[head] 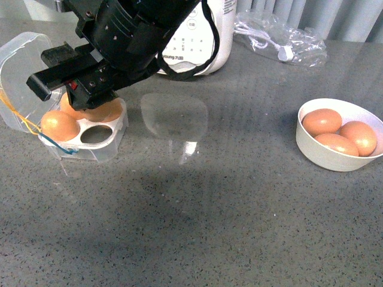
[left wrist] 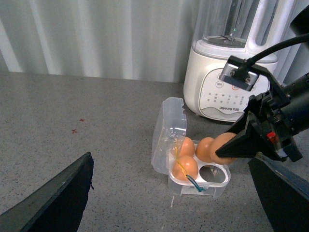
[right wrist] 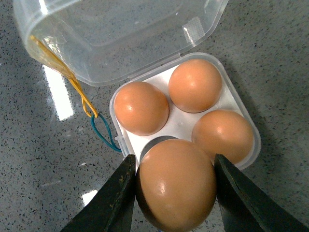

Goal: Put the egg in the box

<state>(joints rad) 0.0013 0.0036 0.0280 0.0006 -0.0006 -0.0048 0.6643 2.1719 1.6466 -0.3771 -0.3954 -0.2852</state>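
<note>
My right gripper [right wrist: 176, 193] is shut on the orange-brown egg [right wrist: 176, 183] and holds it just above the box [right wrist: 183, 123]. The box is a clear four-cell case with its lid [right wrist: 120, 34] open and yellow and blue bands at its side. Three cells hold eggs; the fourth cell [head: 96, 134] is empty, right below the held egg. In the front view the right gripper [head: 90, 107] hangs over the box [head: 114, 146]. In the left wrist view the held egg [left wrist: 226, 145] hovers at the box [left wrist: 217, 181]. My left gripper [left wrist: 169, 193] is open and empty, short of the box.
A white bowl [head: 326, 156] with three eggs stands at the right. A white blender [head: 203, 36] stands behind the box, a plastic bag with a cable [head: 281, 36] at the back right. A pale reflection lies mid-table.
</note>
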